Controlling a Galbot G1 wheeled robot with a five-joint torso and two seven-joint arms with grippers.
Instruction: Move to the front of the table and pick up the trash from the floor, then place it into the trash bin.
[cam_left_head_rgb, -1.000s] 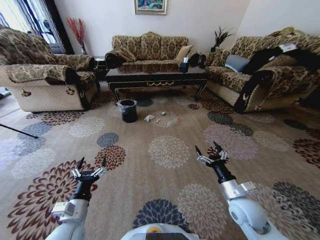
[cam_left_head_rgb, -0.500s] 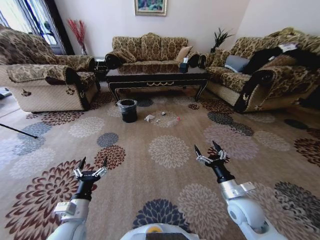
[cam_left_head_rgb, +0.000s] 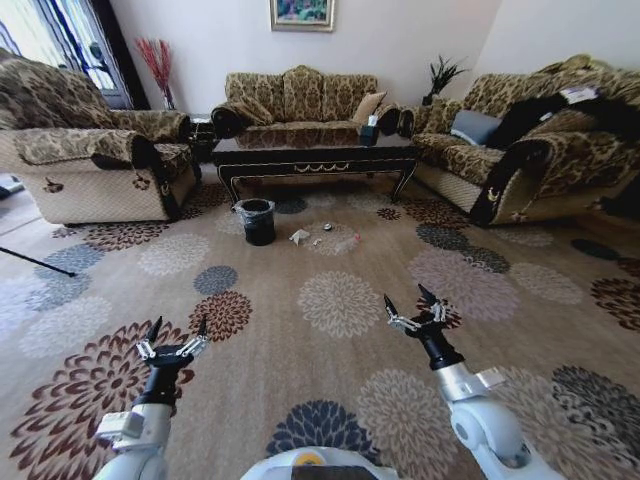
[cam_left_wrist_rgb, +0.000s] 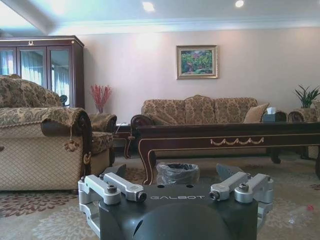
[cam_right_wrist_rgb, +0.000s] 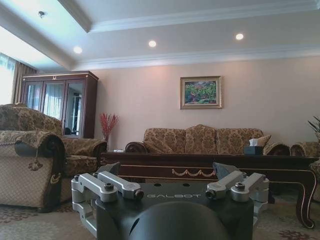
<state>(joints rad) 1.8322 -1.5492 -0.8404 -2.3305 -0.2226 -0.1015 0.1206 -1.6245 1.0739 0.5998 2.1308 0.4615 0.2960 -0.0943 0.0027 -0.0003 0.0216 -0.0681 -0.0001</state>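
Observation:
The dark glossy table (cam_left_head_rgb: 315, 155) stands far ahead in front of the back sofa. On the flowered carpet floor (cam_left_head_rgb: 340, 300) before it lies the trash: a crumpled white tissue (cam_left_head_rgb: 299, 237), a small shiny round piece (cam_left_head_rgb: 327, 227) and a clear plastic bit (cam_left_head_rgb: 347, 243). The black trash bin (cam_left_head_rgb: 256, 220) with its crinkly liner stands just left of them; the left wrist view has this bin (cam_left_wrist_rgb: 177, 172) under the table's edge (cam_left_wrist_rgb: 230, 135). My left gripper (cam_left_head_rgb: 179, 325) and right gripper (cam_left_head_rgb: 405, 297) hover open and empty over the carpet, far short of the trash.
An armchair (cam_left_head_rgb: 90, 160) flanks the route on the left and a sofa (cam_left_head_rgb: 530, 150) on the right. A tissue box (cam_left_head_rgb: 369, 128) sits on the table. A thin dark rod (cam_left_head_rgb: 35, 262) lies on the floor at far left. Wide carpet lies between me and the trash.
Both grippers have shifted a little to the left in the head view and remain open. The room looks almost unchanged.

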